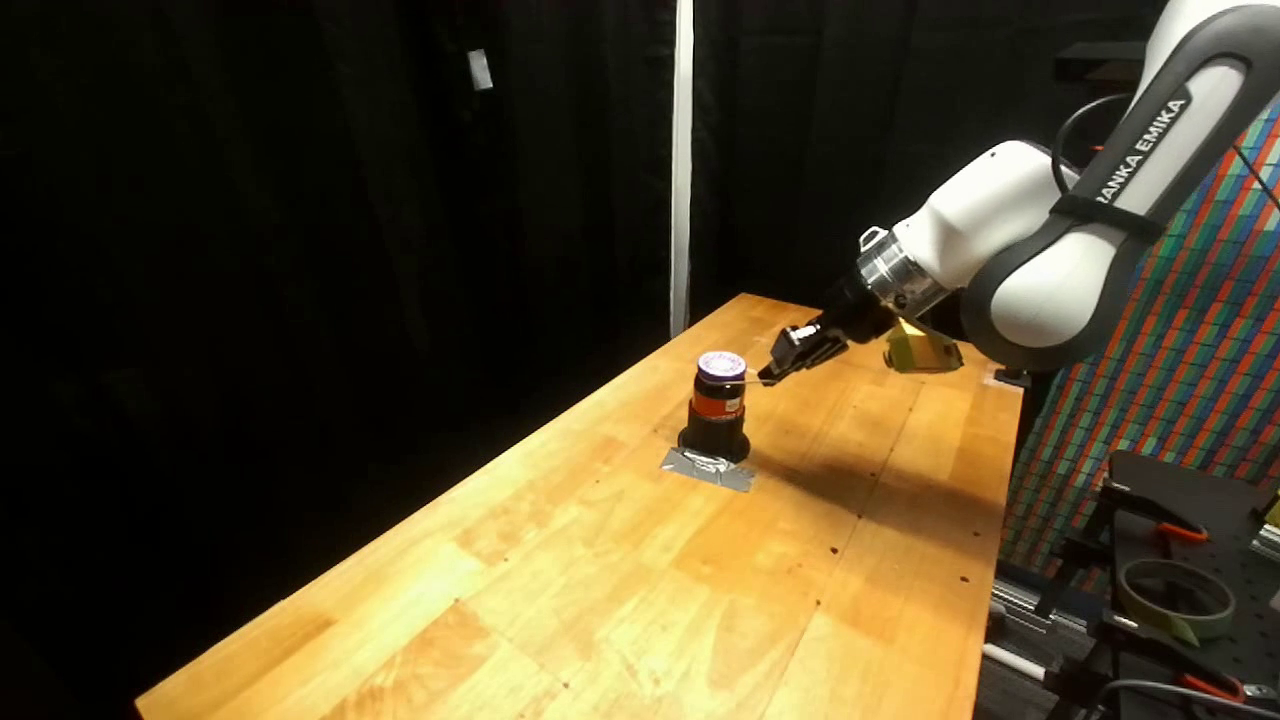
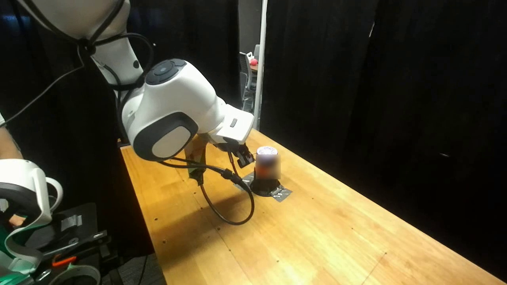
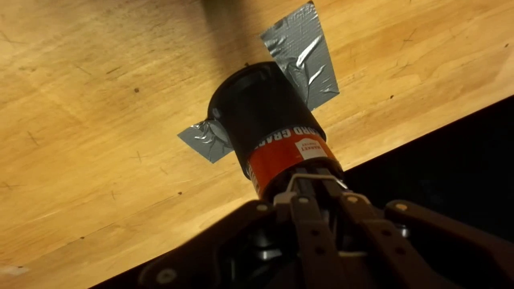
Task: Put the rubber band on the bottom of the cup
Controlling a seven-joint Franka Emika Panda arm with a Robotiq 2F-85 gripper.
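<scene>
Nearly closed gripper (image 3: 316, 185) against rubber band (image 3: 312, 176)

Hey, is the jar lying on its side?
No, in an exterior view the jar stands upright with its lid on top.

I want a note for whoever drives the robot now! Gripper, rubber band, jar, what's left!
Gripper: beside the jar, near its purple lid; I can't tell if it's fully shut.
Rubber band: thin pale strand from the gripper's tip to just under the lid.
Jar, seemingly the task's cup: upright in a black holder, grey tape at its foot.
Done: the band reaches the jar's upper part.
Left: it isn't at the bottom; probably lower it there, then release it.
</scene>
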